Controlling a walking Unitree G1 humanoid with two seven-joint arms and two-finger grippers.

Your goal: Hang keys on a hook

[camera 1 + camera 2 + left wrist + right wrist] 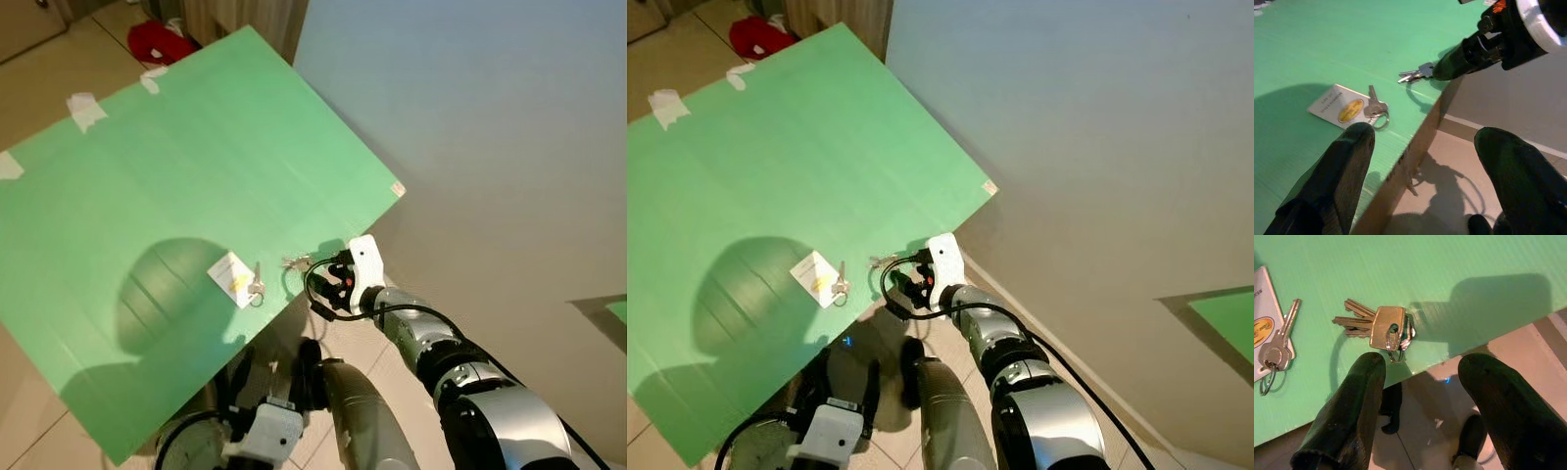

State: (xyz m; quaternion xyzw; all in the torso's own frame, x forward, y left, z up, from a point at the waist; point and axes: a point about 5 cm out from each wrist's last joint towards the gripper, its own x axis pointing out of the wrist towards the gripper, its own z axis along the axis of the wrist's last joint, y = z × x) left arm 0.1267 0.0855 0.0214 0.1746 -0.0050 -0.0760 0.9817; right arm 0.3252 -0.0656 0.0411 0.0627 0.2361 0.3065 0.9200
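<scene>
A big green board point(176, 176) lies flat. Near its edge sits a bunch of keys point(1376, 325) on a ring. The right gripper point(1420, 382) is just at that edge, right beside the keys. Its two black fingers point(1352, 411) are spread wide apart and hold nothing. The keys lie flat on the board, not touched.

A little way along the edge lies one more key point(1374, 104) on a ring, resting partly on a white card point(1339, 105) with a yellow spot. The left gripper point(1420, 161) is lower down, by the board's edge, near the card. Its fingers are wide apart too, and empty.
</scene>
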